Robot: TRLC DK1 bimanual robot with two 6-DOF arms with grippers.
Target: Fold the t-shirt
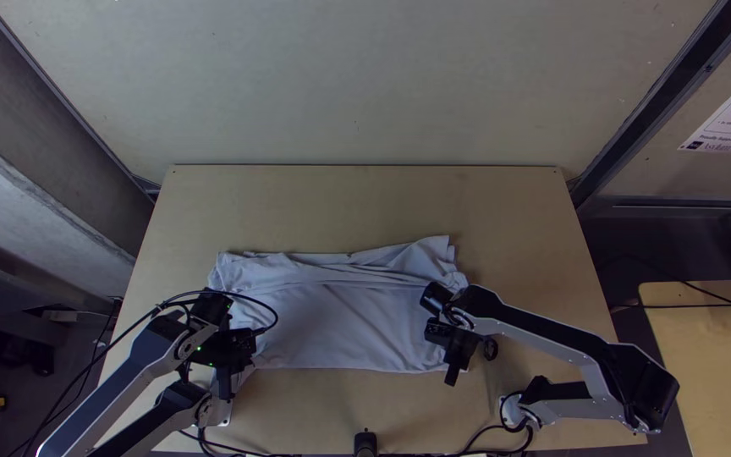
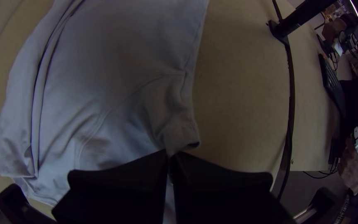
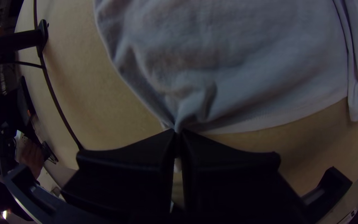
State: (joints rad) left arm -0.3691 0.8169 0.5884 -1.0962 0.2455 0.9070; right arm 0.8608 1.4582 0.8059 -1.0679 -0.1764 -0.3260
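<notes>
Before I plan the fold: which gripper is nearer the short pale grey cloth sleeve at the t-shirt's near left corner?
Left. The left gripper is at the sleeve, pinching it; the right gripper is at the t-shirt's opposite end, pinching its near right corner.

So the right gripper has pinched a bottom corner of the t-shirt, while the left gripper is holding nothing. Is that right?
Not quite: the left gripper isn't empty. The left wrist view shows its fingers closed on the t-shirt, at the end of a sleeve. The right gripper does pinch a bottom corner of the shirt.
</notes>
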